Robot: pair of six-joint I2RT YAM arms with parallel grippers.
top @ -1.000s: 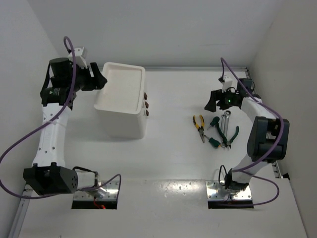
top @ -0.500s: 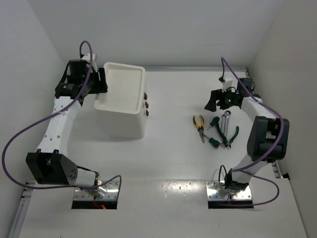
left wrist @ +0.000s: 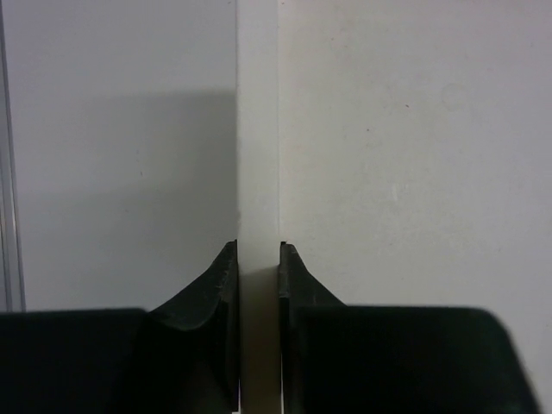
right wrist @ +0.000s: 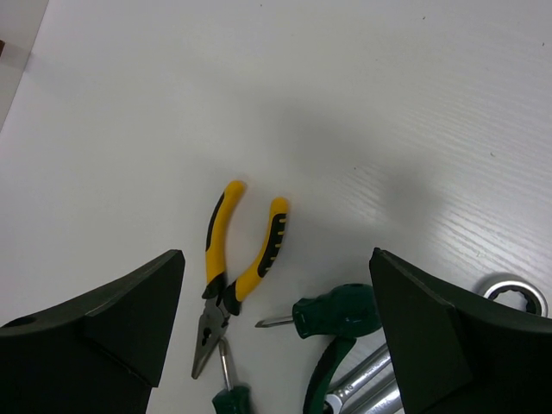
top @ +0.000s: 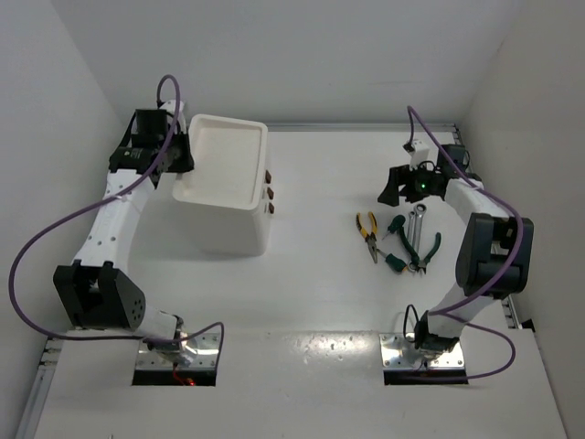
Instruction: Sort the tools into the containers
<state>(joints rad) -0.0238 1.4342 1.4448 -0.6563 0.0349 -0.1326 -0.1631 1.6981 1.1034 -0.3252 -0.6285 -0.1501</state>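
- Top view: the white drawer unit (top: 228, 229) stands on the left half of the table (top: 302, 302). Its recessed tray top faces up and its three brown handles (top: 269, 193) are on the side toward the tools.
- The left gripper (top: 181, 154) sits at the tray's left rim, closed on that edge.
- The tools lie in a loose cluster on the right half, well apart from the unit: yellow-handled pliers (top: 367, 229), green-handled screwdriver (top: 397, 225), two silver wrenches (top: 413, 229) and green-handled pliers (top: 428, 249).
- The right gripper (top: 391, 186) hangs just behind the cluster, jaws spread wide and holding nothing.
- Left wrist view: both black fingers (left wrist: 217, 285) press against a thin white upright wall (left wrist: 257, 155), one on each side; this is the unit's rim, pinched between them.
- Right wrist view: the fingers (right wrist: 112, 319) stand far apart with tools showing between them.
- Below them the yellow-handled pliers (right wrist: 228, 293) lie handles away, nose toward the camera.
- The screwdriver (right wrist: 336, 315) lies just to their right, tip pointing at the pliers.
- A wrench ring end (right wrist: 515, 293) shows at the right edge.
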